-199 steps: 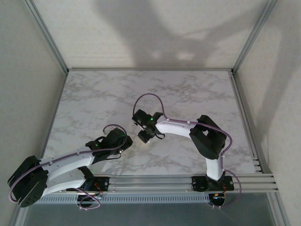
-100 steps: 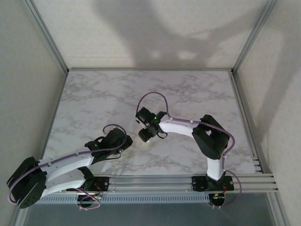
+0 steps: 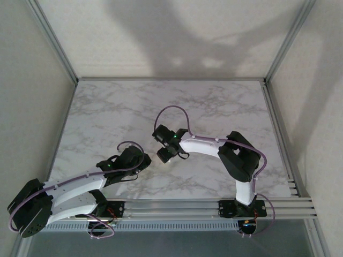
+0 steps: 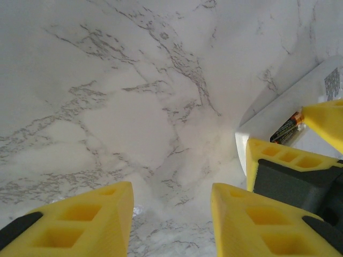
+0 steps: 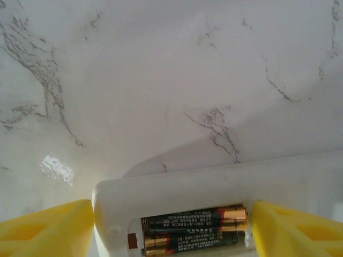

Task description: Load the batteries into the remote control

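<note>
The white remote control (image 5: 214, 184) lies back-up on the marble, its battery compartment uncovered. Two dark batteries (image 5: 193, 218) with coppery ends lie side by side inside it. My right gripper (image 5: 172, 214) is open just above that end of the remote: one finger stands beside the remote's rounded end, the other at the batteries' coppery tips. My left gripper (image 4: 171, 193) is open over bare marble just left of the remote (image 4: 268, 115), nothing between its fingers. From there, one battery (image 4: 285, 127) shows between the right gripper's yellow fingers (image 4: 289, 160). From above, both grippers (image 3: 143, 160) (image 3: 163, 154) meet at the table's centre front.
The marble table (image 3: 161, 107) stretches bare behind and to both sides of the arms. Metal frame rails (image 3: 276, 123) run along its edges, and a rail with the arm bases (image 3: 177, 206) runs along the near edge.
The right gripper's fingers have spread wider, and its wrist has shifted slightly over the remote. The left arm has stayed almost still.
</note>
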